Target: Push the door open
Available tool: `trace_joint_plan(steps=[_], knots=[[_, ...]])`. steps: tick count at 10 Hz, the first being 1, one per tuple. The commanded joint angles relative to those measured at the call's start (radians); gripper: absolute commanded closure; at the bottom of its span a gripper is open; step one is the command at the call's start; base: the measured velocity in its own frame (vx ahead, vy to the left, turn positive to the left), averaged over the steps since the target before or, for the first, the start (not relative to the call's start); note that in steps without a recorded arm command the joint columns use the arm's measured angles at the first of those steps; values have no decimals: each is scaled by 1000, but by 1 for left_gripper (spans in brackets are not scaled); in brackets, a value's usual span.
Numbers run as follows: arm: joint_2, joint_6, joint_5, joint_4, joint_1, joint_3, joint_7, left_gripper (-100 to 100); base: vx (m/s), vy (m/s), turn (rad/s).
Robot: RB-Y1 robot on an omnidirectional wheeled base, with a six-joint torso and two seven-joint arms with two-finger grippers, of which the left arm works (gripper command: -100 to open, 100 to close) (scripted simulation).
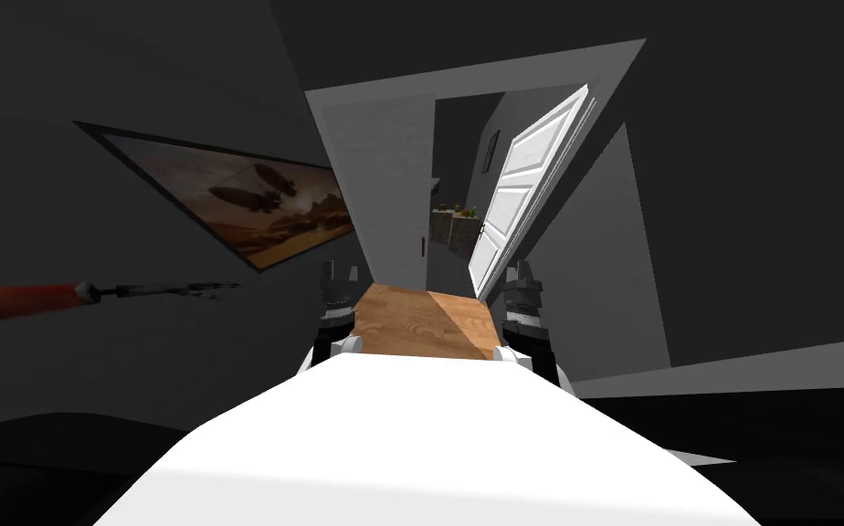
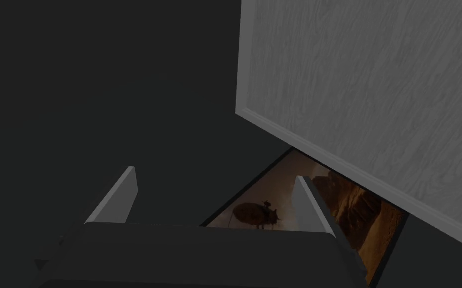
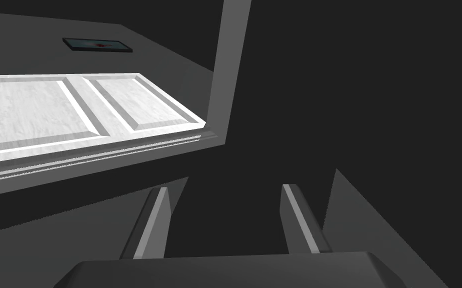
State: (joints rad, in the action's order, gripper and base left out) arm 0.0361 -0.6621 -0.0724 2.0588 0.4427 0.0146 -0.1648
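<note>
standing ajar, white panelled door (image 1: 522, 196), left pincer (image 2: 216, 174) spread, right pincer (image 3: 225, 187) spread

The doorway (image 1: 452, 164) at 12 o'clock is free, and bare wooden floor (image 1: 425, 321) leads into it. The white panelled door (image 1: 525, 196) stands open at 1 o'clock, just beyond the right gripper (image 1: 521, 274). A grey door leaf (image 1: 384, 183) blocks 11 o'clock ahead of the left gripper (image 1: 339, 274). Planters (image 1: 455, 224) stand beyond the opening.
</note>
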Motion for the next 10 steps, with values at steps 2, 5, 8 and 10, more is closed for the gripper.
trace_joint_plan(steps=[2,5,8,10], knots=[[8,-12,-23,-48,-15,-3,-34,-100,89,11,-108],[17,-23,-52,-107,-37,-4,-75,-100,93,10,-101],[26,-35,-83,-170,-61,-5,-119,-100,93,18,-118],[31,-44,-106,-215,-77,-5,-150,-100,106,20,-107]])
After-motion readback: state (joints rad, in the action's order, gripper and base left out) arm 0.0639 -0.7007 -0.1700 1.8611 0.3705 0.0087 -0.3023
